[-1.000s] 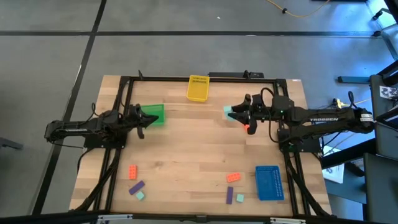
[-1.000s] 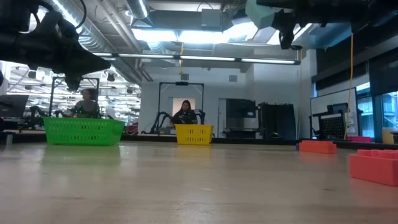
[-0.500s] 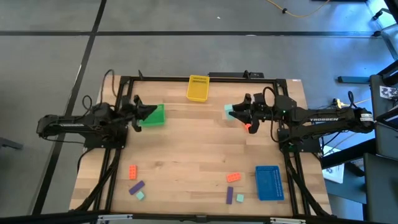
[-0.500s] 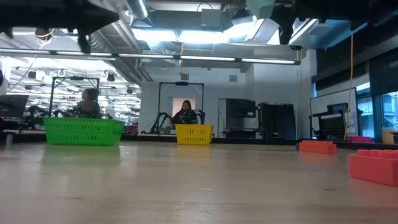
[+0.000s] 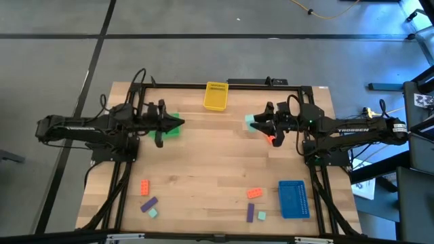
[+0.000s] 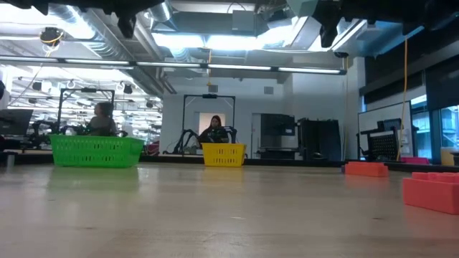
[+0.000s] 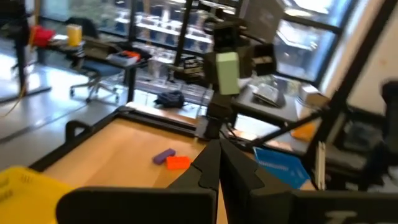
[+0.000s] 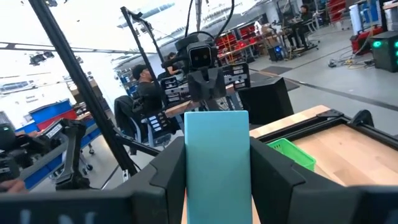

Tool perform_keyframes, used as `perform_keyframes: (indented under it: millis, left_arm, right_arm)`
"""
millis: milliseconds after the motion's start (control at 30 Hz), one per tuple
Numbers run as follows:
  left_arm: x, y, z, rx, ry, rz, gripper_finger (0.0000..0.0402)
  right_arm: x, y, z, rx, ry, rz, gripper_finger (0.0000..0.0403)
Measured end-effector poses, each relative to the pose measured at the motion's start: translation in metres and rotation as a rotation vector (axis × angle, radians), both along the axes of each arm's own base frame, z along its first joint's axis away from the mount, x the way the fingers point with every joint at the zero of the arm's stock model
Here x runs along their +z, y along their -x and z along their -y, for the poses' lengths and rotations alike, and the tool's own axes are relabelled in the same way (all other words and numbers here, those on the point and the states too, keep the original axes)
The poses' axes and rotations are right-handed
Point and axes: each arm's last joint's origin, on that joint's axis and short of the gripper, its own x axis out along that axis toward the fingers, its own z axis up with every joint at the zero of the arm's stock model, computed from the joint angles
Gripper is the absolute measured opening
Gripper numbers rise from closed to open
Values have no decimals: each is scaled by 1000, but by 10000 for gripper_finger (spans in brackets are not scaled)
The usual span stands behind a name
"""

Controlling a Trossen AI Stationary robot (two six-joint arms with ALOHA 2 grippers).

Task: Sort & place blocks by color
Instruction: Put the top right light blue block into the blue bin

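Note:
My right gripper [image 5: 256, 125] hovers high over the table's far right part, shut on a pale mint block [image 8: 216, 155]. My left gripper [image 5: 178, 124] is shut and empty, raised above the green tray [image 5: 173, 131]; its fingers [image 7: 217, 163] point toward the right arm. Near the front left lie an orange block [image 5: 144, 187], a purple one [image 5: 149, 203] and a mint one [image 5: 153, 213]. Near the front right lie another orange [image 5: 254, 194], purple [image 5: 250, 212] and mint block [image 5: 262, 215], all flat on the wood. My right gripper pinches the mint block between its two fingers, one on each long side [image 8: 189, 168]. The fingers [image 8: 163, 177] run level, pointing toward the table's left, and lie across the upright block. The block's top end juts out above the fingertips, lifted well clear of the table.
A yellow tray [image 5: 215, 96] stands at the far edge's middle and a blue tray [image 5: 293, 199] at the front right. A black frame [image 5: 224, 85] runs around the table. A small orange-red thing [image 5: 271, 140] shows under the right arm. People sit in the room beyond [image 6: 214, 129].
My left gripper has risen from beside the green tray and gone toward the table's right, ending above that tray, still shut, with its wrist rolled a little. My right gripper has kept its place with the mint block.

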Motion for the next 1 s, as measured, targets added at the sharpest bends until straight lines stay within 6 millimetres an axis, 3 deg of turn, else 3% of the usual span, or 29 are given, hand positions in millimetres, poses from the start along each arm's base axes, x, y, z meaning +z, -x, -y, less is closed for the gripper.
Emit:
perform_keyframes:
  millis: [367, 533, 733, 867, 1000]
  left_arm:
    - [1, 0, -1, 46, 1, 8, 0]
    - [1, 0, -2, 77, 4, 13, 0]
    - [1, 1, -3, 108, 6, 14, 0]
    - [1, 1, -3, 116, 8, 15, 0]
    - [1, 1, -3, 115, 8, 16, 0]
  right_arm:
    - [4, -1, 0, 21, -75, -12, 136]
    - [30, -10, -8, 152, -155, -264, 136]
    - [40, -8, -52, 341, -300, -824, 136]
    - [27, 4, -93, 368, -435, -1087, 136]
    - [5, 21, -136, 280, -570, -1264, 136]
